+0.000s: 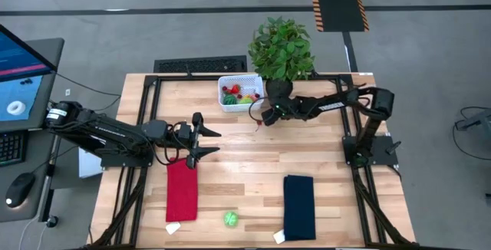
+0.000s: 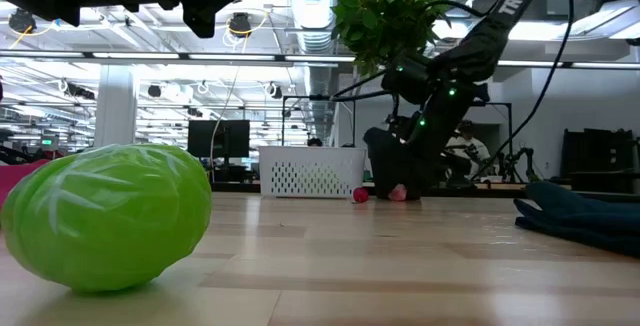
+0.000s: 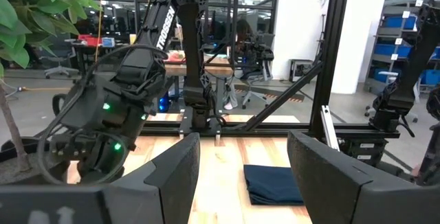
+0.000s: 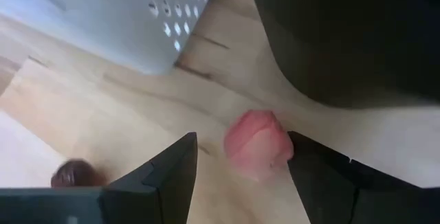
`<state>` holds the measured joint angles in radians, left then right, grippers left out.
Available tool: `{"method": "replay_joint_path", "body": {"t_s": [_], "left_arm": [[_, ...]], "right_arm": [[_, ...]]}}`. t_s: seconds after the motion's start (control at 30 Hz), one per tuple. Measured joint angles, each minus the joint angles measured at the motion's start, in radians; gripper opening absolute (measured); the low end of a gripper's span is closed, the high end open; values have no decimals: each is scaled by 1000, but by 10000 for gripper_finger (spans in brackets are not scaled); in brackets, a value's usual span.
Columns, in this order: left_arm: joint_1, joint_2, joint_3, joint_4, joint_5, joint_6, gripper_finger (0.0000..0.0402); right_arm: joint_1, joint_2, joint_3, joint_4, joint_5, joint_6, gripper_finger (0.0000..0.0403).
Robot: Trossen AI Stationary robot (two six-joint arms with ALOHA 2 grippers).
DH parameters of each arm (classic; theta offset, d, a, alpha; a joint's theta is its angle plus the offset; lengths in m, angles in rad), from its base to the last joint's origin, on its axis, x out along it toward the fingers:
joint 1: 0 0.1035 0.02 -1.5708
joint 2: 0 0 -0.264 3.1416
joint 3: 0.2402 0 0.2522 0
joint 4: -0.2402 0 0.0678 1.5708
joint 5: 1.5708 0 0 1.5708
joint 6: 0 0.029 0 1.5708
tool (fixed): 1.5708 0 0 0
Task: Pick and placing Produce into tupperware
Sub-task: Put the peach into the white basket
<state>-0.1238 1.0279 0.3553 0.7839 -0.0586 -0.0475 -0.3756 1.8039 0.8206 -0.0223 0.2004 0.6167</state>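
Observation:
The tupperware, a white perforated basket [image 1: 239, 93] with several small red and green produce pieces in it, stands at the far middle of the table next to a black plant pot [image 1: 278, 89]. A pink produce piece [image 4: 256, 143] lies on the wood between basket and pot. My right gripper [image 4: 240, 162] slants down over it, open, one finger on either side. A small dark red piece [image 4: 72, 174] lies close by. A green produce piece [image 1: 230, 218] rests near the front edge. My left gripper [image 1: 211, 143] hovers open and level at mid-left, holding nothing. My right gripper straddles the pink piece from above, slanting down. One finger [image 4: 323, 176] stands right against the piece's side [image 4: 285, 148]; whether it touches I cannot tell. The other finger [image 4: 172, 172] is clear of it. The piece rests on the table.
A leafy plant [image 1: 282, 47] rises from the pot just beside my right gripper. A red cloth [image 1: 182, 190] and a navy cloth [image 1: 299, 206] lie near the front edge. A dark frame [image 1: 153, 85] borders the table, and bare wood lies at its middle.

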Motion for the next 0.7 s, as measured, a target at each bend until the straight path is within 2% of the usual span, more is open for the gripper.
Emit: {"method": "replay_joint_path", "body": {"t_s": [0.27,0.37,0.57,0.7], "left_arm": [[0,0,0,-4,0,0,210],[0,0,0,-7,0,-3,210],[0,0,0,-8,-1,-18,210],[0,0,0,-8,-1,-18,210]], "right_arm": [[17,44,70,-46,23,-9,231],[20,39,88,-90,28,1,195],[27,39,96,-122,29,-13,100],[64,40,96,-116,32,-20,88]]}}
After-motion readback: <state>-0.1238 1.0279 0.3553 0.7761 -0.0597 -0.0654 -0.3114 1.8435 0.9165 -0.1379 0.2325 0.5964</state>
